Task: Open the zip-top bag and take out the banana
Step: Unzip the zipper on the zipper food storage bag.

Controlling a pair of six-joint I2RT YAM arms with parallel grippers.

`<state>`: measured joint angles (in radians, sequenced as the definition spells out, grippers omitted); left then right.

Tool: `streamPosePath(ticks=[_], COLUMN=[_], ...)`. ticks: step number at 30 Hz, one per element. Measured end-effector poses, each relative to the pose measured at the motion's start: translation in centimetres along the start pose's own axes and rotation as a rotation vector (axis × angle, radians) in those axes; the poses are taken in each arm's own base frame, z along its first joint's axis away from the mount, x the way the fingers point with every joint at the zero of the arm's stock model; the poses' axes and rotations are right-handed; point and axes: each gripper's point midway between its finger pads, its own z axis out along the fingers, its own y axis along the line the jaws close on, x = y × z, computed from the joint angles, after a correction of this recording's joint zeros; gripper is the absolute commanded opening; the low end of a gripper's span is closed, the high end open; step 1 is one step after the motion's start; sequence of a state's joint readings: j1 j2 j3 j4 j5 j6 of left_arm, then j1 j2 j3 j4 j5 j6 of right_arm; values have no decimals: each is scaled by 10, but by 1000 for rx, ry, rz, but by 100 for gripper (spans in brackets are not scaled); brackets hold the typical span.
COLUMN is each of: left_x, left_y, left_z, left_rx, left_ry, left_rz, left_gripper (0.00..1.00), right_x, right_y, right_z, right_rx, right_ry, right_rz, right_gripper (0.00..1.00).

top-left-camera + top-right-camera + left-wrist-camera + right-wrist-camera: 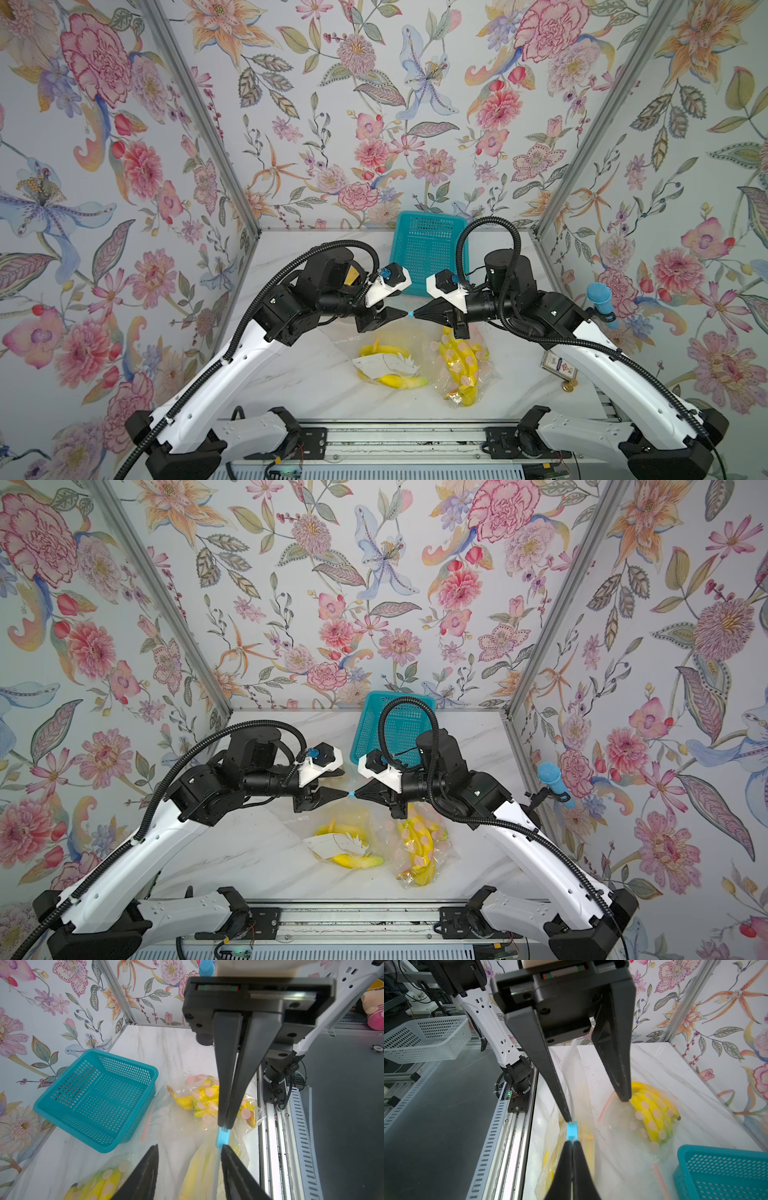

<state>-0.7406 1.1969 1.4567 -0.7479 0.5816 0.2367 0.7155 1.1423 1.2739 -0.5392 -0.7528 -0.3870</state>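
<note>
A clear zip-top bag point(390, 336) hangs lifted above the marble table, with a yellow banana point(399, 381) and a white label inside. Its blue slider point(410, 314) sits between both grippers' tips. My right gripper point(572, 1142) is shut on the bag's top edge, right at the slider point(572, 1131). My left gripper point(190, 1147) faces it and is open. One of its fingers point(225, 1148) touches the slider point(222, 1137); the other finger stands apart, with bag film loose between them. Both top views show the tips nearly meeting, left gripper point(345, 793) against right gripper point(358, 794).
A teal basket point(428, 257) stands at the back, just behind the grippers. A second bag of polka-dotted bananas point(461, 365) lies under the right arm, and another point(99, 1184) lies under the left wrist. A card and a coin point(559, 365) lie at the right edge.
</note>
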Motion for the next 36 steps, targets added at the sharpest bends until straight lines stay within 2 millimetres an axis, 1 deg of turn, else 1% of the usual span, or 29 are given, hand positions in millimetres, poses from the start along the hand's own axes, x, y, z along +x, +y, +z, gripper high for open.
streamPosePath(ticks=[2,5,10,14,17,20,31,36], left_x=[-4,-10,-11,-11,-11,-10,-4,0], left_y=[0,-4,-7,-10,-11,-13,-16,-17], left_z=[1,4,9,10,10,11,20,24], left_rx=[8,28,45,54,57,65,95,108], left_ry=[-8,-16,-12,-13,-12,-6,19,35], left_rz=[8,22,26,31,34,35,36,37], left_gripper=[46,44,42,38,30,25,25,16], right_x=[0,0,1,1,1,1,3,3], right_y=[0,1,-1,-3,-3,-4,-8,-9], right_z=[0,0,-1,-2,-2,-3,-4,-4], right_rx=[0,-2,5,10,11,15,29,35], right_ry=[1,-1,1,1,1,2,7,7], right_rz=[-1,-6,-4,-2,-2,1,12,12], right_gripper=[0,0,0,0,0,0,0,0])
